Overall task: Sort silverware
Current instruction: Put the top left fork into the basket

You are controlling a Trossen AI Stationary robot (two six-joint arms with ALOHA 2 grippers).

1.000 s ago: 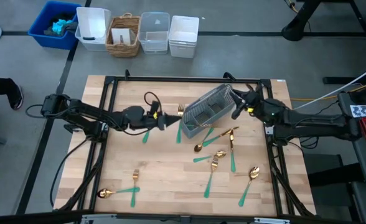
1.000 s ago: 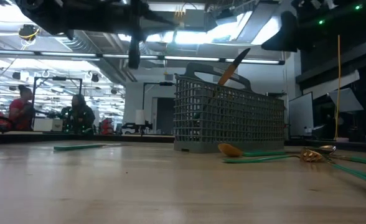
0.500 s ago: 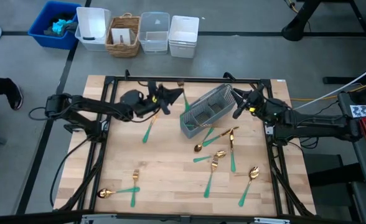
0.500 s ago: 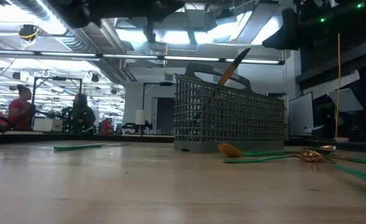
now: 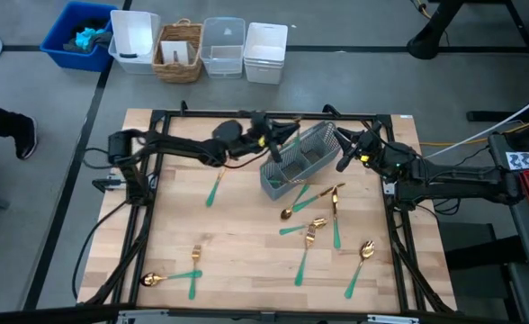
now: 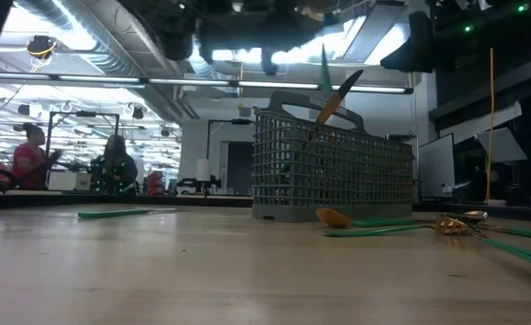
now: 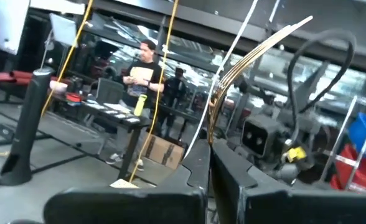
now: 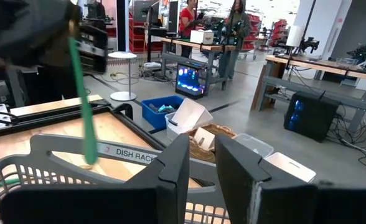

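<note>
The grey wire-mesh caddy (image 5: 296,162) stands on the table, slanted toward the far right, with one gold-headed piece (image 6: 338,95) leaning out of it. My left gripper (image 5: 272,137) hovers over the caddy's far-left end, shut on a fork (image 8: 83,106) whose teal handle hangs toward the caddy. My right gripper (image 5: 341,146) is above the caddy's far-right end, part open. More silverware lies on the table: one teal-handled piece (image 5: 213,189) to the left and several (image 5: 317,220) near the caddy. My left gripper pinches the fork at its neck (image 7: 211,134) between the two fingers. The gold tines (image 7: 233,68) stick up past the fingertips and the teal handle (image 8: 86,124) hangs below, clear of the table, over the caddy. My right gripper holds nothing between its two fingers. The fingers come in level from the table's right. The caddy's base rests on the table (image 6: 265,215).
A black frame (image 5: 246,115) rims the wooden table. Two more pieces (image 5: 170,277) lie near the front left. Bins and a basket (image 5: 179,49) stand on the floor beyond the far edge. People are in the room behind.
My left gripper has carried the fork toward the far edge and then right, rising, to a spot over the caddy's far-left end. It has rolled, so the fork's handle now hangs down. The right gripper and caddy have kept still.
</note>
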